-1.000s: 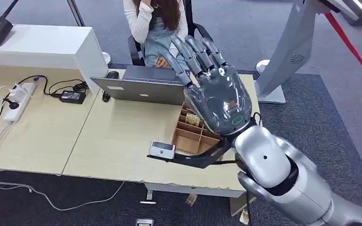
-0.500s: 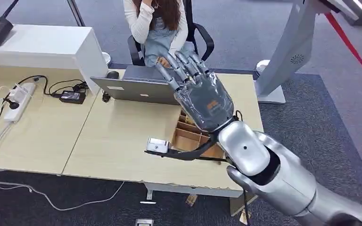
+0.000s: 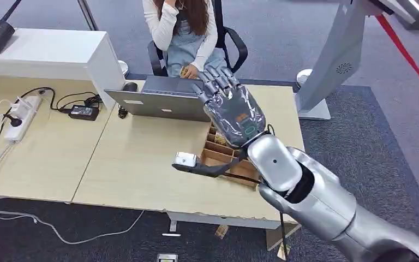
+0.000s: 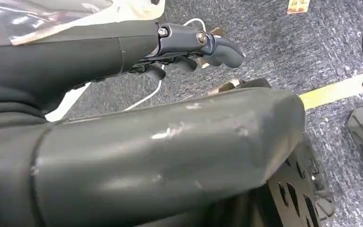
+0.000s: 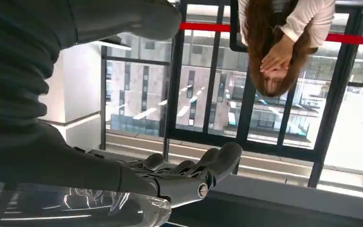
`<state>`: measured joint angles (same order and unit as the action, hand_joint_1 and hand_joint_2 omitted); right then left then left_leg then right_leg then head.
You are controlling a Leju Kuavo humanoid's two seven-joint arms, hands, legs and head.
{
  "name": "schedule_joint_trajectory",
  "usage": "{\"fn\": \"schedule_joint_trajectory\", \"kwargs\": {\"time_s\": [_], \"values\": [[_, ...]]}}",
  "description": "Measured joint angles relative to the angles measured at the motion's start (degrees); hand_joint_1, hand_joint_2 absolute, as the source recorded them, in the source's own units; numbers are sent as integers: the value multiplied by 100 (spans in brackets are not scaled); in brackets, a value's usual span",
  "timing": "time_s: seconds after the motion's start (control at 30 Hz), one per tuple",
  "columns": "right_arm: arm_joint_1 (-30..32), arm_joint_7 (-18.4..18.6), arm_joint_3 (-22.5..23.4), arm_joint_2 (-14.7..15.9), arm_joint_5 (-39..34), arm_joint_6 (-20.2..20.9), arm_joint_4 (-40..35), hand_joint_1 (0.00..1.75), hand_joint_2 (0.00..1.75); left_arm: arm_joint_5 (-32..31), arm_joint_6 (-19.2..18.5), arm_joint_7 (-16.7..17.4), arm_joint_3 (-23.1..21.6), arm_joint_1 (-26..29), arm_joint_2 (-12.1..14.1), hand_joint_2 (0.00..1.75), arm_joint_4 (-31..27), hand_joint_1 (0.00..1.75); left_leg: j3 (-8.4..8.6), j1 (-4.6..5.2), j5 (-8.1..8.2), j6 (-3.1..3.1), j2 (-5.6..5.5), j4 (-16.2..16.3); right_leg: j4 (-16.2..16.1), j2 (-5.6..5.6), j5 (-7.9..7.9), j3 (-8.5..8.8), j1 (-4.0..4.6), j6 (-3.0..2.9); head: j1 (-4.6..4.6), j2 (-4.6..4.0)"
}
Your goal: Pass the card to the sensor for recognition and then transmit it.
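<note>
Right hand (image 3: 233, 112) is up over the counter (image 3: 142, 158), palm away from the camera, fingers (image 3: 215, 82) stretched out and spread toward the person (image 3: 183, 27) seated behind the grey laptop (image 3: 161, 103). No card visible in that hand from the head view; whether something sits against the palm, I cannot tell. Below the wrist sits the wooden divided tray (image 3: 226, 158), and just beside it a small silver sensor (image 3: 186, 159) on a dark arm. Left hand (image 4: 189, 47) hangs low above grey carpet (image 4: 274, 42), fingers extended, holding nothing.
</note>
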<state>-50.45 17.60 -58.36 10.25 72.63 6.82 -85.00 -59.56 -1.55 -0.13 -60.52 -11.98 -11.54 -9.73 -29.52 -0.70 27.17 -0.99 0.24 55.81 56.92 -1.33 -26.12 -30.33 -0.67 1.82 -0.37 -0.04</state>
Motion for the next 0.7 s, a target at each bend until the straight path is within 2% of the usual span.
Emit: {"fn": "schedule_joint_trajectory", "kwargs": {"time_s": [0.07,0.43,0.57,0.7], "values": [[-15,28,2,0,-28,-4,66,23,175,2,0,0,0,0,2,0,0,0,0,0,0,0,0,0,0,0,0,0,0,0,0,0],[-120,105,13,44,-85,0,372,24,175,20,0,-9,-15,1,0,0,0,0,-1,0,0,0,0,1,0,0,0,-3,0,0,0,0],[-131,146,20,61,-103,0,448,38,175,35,0,-11,-17,2,0,0,0,0,0,0,0,0,0,1,0,0,0,-3,0,0,0,0],[-130,164,37,81,-148,0,512,38,175,44,0,-4,-15,1,0,0,0,0,-1,0,0,0,1,1,0,0,0,-3,0,0,0,0]]}}
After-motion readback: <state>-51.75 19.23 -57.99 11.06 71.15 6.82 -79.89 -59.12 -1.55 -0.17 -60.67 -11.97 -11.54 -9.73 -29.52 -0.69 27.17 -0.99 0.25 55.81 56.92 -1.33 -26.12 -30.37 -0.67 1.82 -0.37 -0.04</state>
